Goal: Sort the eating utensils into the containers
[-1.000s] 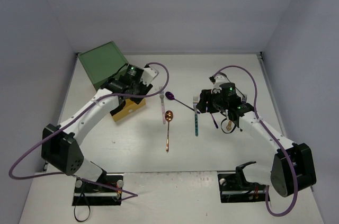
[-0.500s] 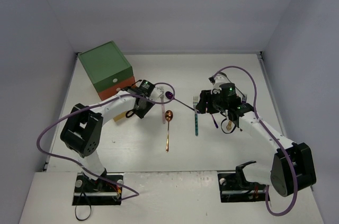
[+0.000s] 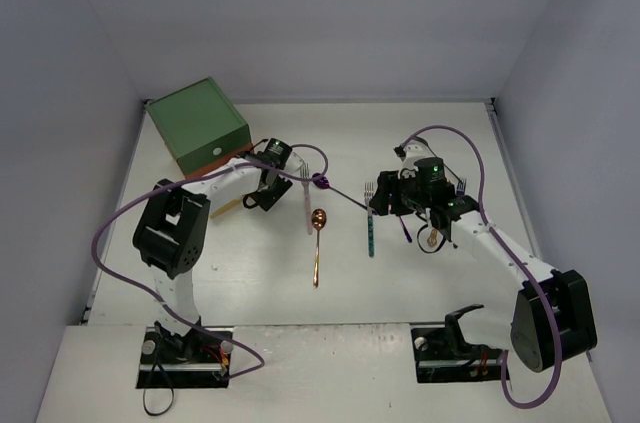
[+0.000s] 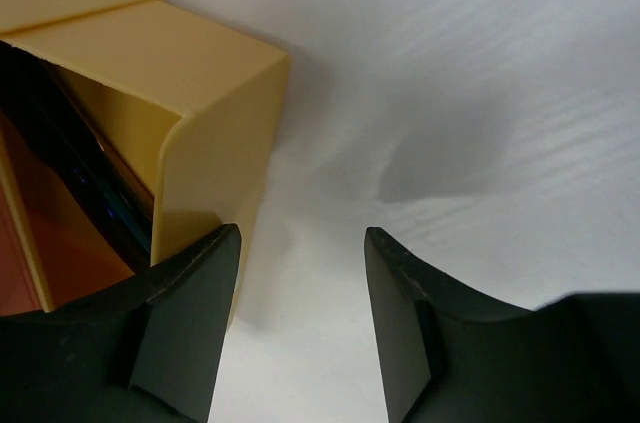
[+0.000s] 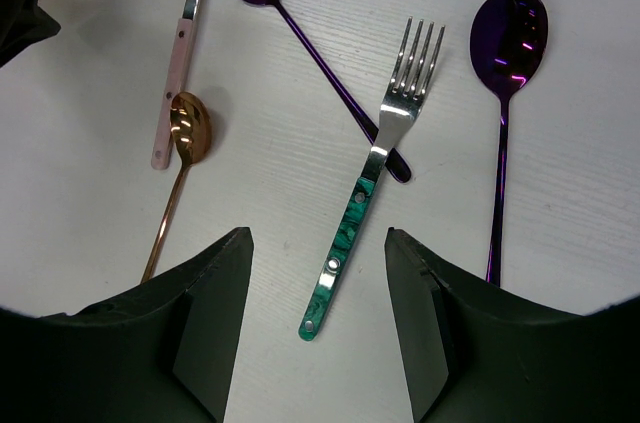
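The containers are the drawers of a green-topped chest (image 3: 198, 123) at the back left. Its yellow drawer (image 4: 200, 93) stands pulled out with dark shiny utensils inside; a strip of the yellow drawer (image 3: 225, 208) shows under my left arm. My left gripper (image 4: 300, 238) (image 3: 257, 198) is open and empty, low over the table beside that drawer's corner. My right gripper (image 5: 316, 238) (image 3: 380, 205) is open above the handle of a teal-handled fork (image 5: 350, 243) (image 3: 370, 228). Around it lie a purple spoon (image 5: 300, 28), a second purple spoon (image 5: 505, 53), a copper spoon (image 5: 178, 158) (image 3: 317, 243) and a pink-handled fork (image 5: 175, 68) (image 3: 306, 205).
More utensils lie under and beside my right wrist, among them a gold one (image 3: 432, 236) and a fork (image 3: 461, 185). The left arm's purple cable (image 3: 300, 171) loops over the table above the pink-handled fork. Walls close the table on the left, back and right.
My left arm has folded back, and its gripper has come off the chest and down to the table beside the yellow drawer. The right arm has not moved.
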`<state>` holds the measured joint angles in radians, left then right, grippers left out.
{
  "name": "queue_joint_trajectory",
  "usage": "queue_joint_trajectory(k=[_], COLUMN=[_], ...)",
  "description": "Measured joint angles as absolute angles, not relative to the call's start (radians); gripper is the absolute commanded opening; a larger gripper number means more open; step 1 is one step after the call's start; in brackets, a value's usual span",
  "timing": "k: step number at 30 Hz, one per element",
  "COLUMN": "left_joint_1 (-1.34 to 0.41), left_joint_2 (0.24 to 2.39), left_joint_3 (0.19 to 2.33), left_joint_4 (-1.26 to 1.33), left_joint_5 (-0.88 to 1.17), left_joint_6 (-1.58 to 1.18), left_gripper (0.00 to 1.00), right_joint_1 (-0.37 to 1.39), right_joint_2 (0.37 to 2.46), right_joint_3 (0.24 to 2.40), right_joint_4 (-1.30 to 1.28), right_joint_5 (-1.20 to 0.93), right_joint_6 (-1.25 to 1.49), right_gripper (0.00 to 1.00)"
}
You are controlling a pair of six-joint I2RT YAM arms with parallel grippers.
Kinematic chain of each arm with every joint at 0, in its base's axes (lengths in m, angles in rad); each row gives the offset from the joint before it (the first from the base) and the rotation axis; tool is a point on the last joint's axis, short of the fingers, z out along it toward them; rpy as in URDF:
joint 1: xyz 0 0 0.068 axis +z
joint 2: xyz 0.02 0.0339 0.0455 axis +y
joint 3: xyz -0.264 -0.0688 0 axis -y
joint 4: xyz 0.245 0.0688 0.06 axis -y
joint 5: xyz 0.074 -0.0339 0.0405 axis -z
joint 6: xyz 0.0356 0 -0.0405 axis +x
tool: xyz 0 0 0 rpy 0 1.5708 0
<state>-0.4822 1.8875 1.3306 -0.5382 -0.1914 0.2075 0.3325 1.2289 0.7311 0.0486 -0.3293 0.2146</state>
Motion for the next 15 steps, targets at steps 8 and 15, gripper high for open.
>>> queue_joint_trajectory(k=[8,15], left_joint_1=[-0.448,-0.451], left_joint_2=[1.905,1.923], left_joint_3=[1.353,1.392], left_joint_4=[-0.52,-0.519], left_joint_5=[-0.247,-0.269], left_joint_6=[0.234,0.246], left_gripper=[0.57,0.58], right_joint_1=[0.332,0.332], right_joint_2=[1.229,1.229], right_joint_3=[0.731,0.731], right_joint_4=[0.049,0.049], right_joint_5=[-0.33,-0.33], right_joint_6=[0.215,0.215], right_gripper=[0.53,0.53])
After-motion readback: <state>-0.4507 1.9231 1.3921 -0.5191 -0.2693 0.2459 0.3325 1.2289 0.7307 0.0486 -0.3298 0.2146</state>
